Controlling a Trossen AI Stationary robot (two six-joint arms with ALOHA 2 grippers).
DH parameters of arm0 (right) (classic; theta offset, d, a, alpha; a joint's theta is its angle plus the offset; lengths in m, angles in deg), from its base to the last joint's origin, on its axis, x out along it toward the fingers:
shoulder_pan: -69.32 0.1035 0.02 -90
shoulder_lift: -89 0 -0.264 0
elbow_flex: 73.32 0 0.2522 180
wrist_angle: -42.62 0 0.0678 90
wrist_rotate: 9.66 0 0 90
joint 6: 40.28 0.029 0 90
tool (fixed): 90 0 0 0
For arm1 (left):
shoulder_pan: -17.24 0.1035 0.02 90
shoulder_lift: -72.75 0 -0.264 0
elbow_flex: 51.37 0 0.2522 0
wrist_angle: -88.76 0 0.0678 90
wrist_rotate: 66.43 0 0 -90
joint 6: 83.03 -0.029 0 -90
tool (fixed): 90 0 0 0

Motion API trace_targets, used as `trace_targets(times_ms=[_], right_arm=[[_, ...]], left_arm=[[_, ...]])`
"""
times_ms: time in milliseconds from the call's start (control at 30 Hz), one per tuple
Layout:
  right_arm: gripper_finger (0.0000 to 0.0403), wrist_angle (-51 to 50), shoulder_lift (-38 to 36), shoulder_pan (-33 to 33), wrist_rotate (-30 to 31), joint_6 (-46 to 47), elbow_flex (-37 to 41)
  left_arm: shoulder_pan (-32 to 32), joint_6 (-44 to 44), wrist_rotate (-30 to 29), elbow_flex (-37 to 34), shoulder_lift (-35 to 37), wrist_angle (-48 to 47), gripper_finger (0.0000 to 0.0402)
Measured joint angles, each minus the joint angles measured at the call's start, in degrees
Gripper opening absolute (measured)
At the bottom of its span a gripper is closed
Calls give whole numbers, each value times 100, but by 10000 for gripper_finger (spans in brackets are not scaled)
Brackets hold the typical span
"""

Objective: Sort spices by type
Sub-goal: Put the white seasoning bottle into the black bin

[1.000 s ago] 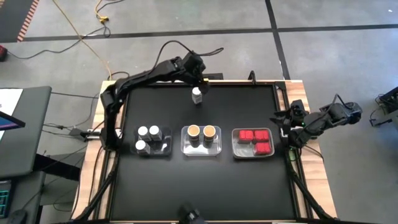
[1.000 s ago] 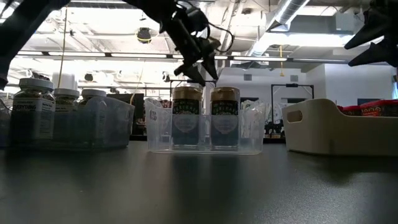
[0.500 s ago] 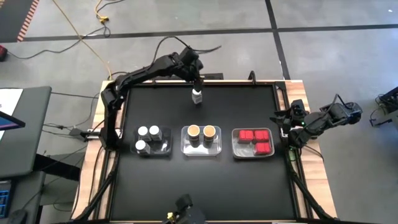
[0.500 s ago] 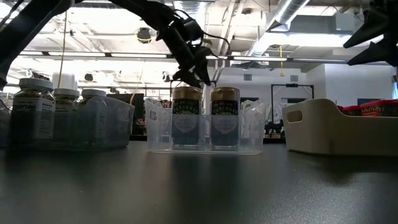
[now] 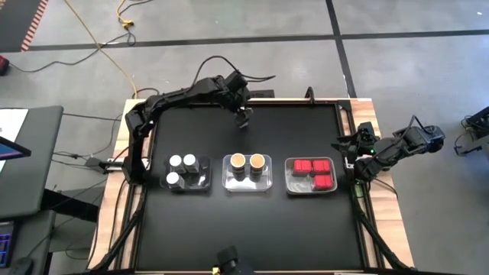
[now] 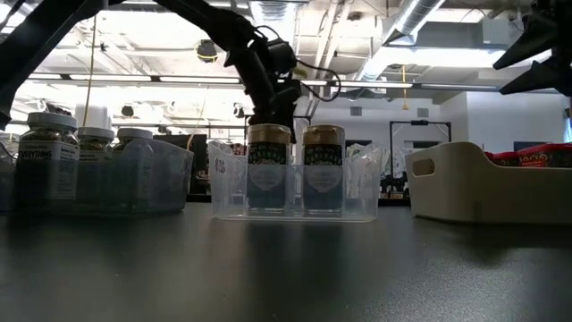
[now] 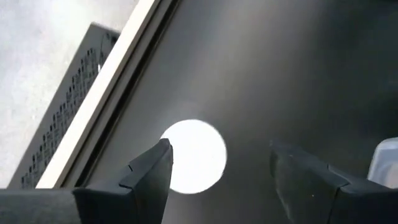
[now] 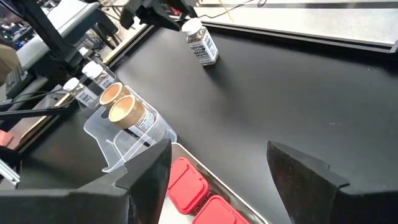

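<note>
A lone clear jar with a white cap [image 8: 200, 42] stands upright on its base near the table's far edge. My left gripper [image 5: 243, 113] hangs open right over it, fingers pointing down; in the left wrist view the white cap [image 7: 194, 155] shows beneath my left gripper [image 7: 221, 149], nearer one finger. In the high view the gripper hides the jar. My right gripper [image 8: 217, 162] waits open at the table's right edge [image 5: 348, 149]. Three white-capped jars [image 5: 182, 166], two tan-topped jars [image 5: 247, 162] and several red packets [image 5: 313, 172] sit in separate trays.
Three trays stand in a row across the table's middle: left tray [image 5: 200, 183], middle tray [image 5: 226, 183], right tray [image 5: 289, 187]. Bare black tabletop [image 5: 290, 130] lies between the row and the far edge. A raised rim [image 7: 118, 93] runs along the far edge close to the lone jar.
My left gripper has moved from the table's far edge toward the near edge and down, ending over the lone white-capped jar and covering it in the high view. It has tipped to point more steeply down. The jar has stayed where it was.
</note>
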Motion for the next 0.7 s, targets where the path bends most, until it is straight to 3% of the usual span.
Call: trace_targets(times_ms=[300,700], right_arm=[[292,-66,0,0,0,-28,0],[292,-66,0,0,-2,2,0]], left_arm=[[7,-103,-72,-469,15,454,249],[3,-257,-67,-473,11,627,249]])
